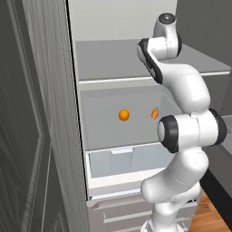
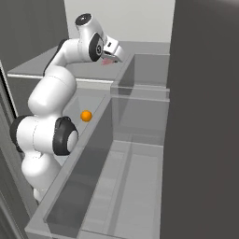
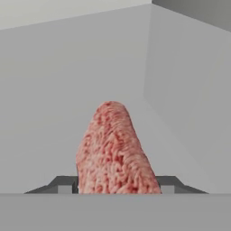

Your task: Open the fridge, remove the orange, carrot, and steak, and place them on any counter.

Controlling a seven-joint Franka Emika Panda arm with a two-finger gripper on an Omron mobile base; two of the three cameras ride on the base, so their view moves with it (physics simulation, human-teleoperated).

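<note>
The fridge [image 1: 113, 59] stands open, white inside with grey shelves. The steak [image 3: 113, 149], pinkish-red and rough, lies on the upper shelf between the finger tips of my gripper [image 3: 116, 187], whose tips press against both its sides. In the right base view the gripper [image 2: 112, 57] reaches over that shelf with a bit of the pink steak [image 2: 108, 61] under it. On the shelf below rest the round orange [image 1: 124, 114] [image 2: 86, 115] and, to its right, the small carrot [image 1: 155, 113]. The counter is out of view.
The open fridge door with its clear bins [image 2: 135, 154] fills the right side of the right base view. A drawer [image 1: 122, 163] sits under the lower shelf. A dark cabinet panel [image 1: 27, 136] stands on the left. The fridge's inner wall [image 3: 189, 90] is close on the hand's right.
</note>
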